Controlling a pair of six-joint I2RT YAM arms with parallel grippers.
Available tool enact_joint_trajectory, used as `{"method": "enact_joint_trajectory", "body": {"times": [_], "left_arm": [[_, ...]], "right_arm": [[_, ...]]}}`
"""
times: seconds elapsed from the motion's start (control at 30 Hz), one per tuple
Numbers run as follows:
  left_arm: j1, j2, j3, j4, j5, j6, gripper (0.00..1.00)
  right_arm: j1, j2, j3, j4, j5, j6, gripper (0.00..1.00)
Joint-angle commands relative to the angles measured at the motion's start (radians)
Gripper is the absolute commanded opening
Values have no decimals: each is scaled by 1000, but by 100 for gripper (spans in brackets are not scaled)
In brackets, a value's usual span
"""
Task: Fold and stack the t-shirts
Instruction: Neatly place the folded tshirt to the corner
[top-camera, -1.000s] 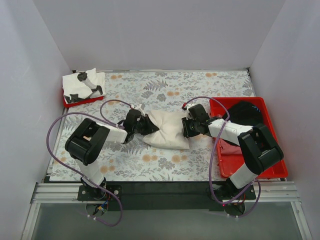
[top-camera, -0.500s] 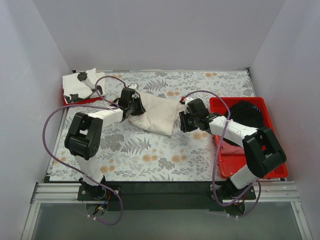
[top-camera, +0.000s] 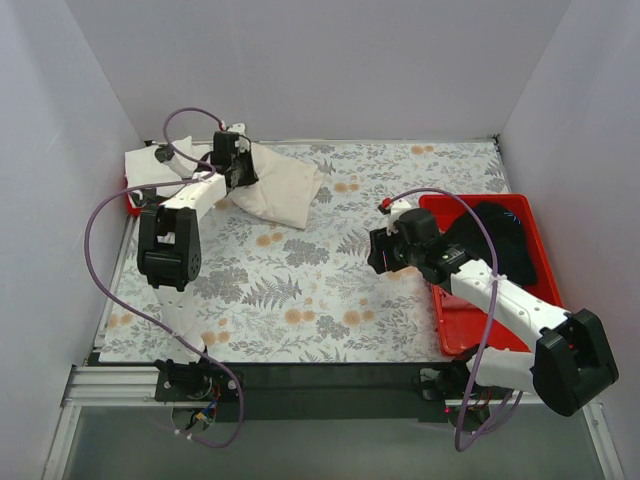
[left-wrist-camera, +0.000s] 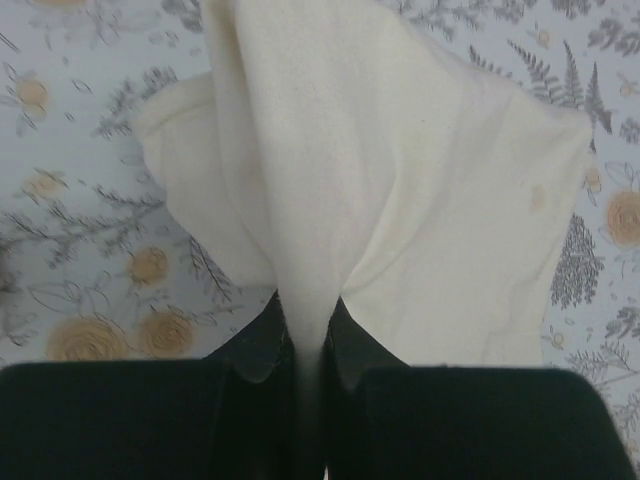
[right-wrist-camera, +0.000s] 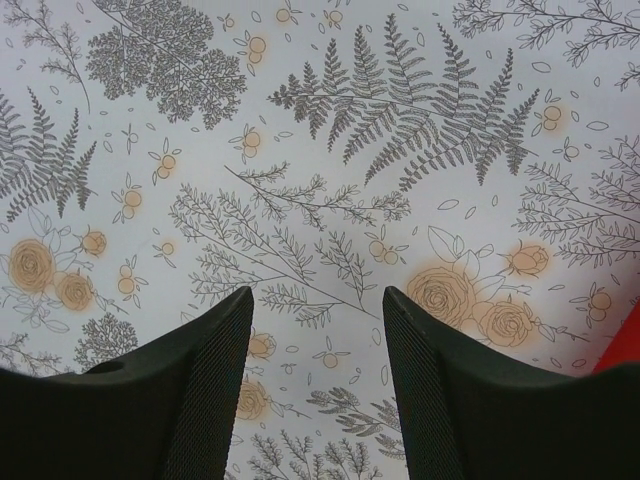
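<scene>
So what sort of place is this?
Likely a robotics test booth: white walls enclose a floral table, left arm and right arm bolted at its edge, the left holding a cream t-shirt.

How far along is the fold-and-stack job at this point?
Done: the cream t-shirt looks folded into a compact bundle. In hand: the left gripper is shut on its edge, holding it beside the white marked shirt on the small far-left tray, not yet on it. Left: the black shirt lies bunched in the large red tray; the right gripper is open and empty.
</scene>
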Motion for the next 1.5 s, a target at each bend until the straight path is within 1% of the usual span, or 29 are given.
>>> {"method": "enact_joint_trajectory", "body": {"times": [0.0, 0.07, 0.2, 0.37, 0.4, 0.5, 0.63, 0.7, 0.77, 0.9, 1.07, 1.17, 1.33, 1.47], "left_arm": [[35, -11, 148, -45, -25, 53, 0], [64, 6, 199, -63, -25, 63, 0], [113, 38, 363, -128, -10, 79, 0], [164, 92, 500, -189, 27, 118, 0], [200, 112, 556, -223, 33, 135, 0], [245, 135, 613, -273, 53, 152, 0], [305, 159, 678, -286, 77, 181, 0], [343, 179, 751, -324, 103, 185, 0], [374, 202, 785, -344, 123, 201, 0], [411, 195, 790, -353, 142, 216, 0], [463, 166, 756, -335, 183, 204, 0], [486, 166, 718, -315, 176, 210, 0], [521, 178, 669, -244, 145, 210, 0], [550, 184, 627, -203, 64, 207, 0]], "right_arm": [[4, -41, -16, -1, 0, -10, 50], [4, -49, -24, 2, -6, -11, 50], [4, -51, -43, 21, -22, -19, 51], [4, -25, -53, 30, -25, -22, 51], [4, -20, -55, 31, -23, -25, 51], [4, -6, -58, 34, -23, -25, 51], [4, 5, -58, 38, -31, -28, 51], [2, 8, -59, 42, -37, -30, 51], [4, 14, -59, 44, -40, -28, 51], [4, 22, -59, 48, -54, -28, 51], [4, 20, -61, 51, -59, -27, 51], [4, 20, -61, 51, -60, -27, 51], [4, 14, -66, 50, -57, -30, 51], [4, 5, -66, 50, -60, -33, 51]]}}
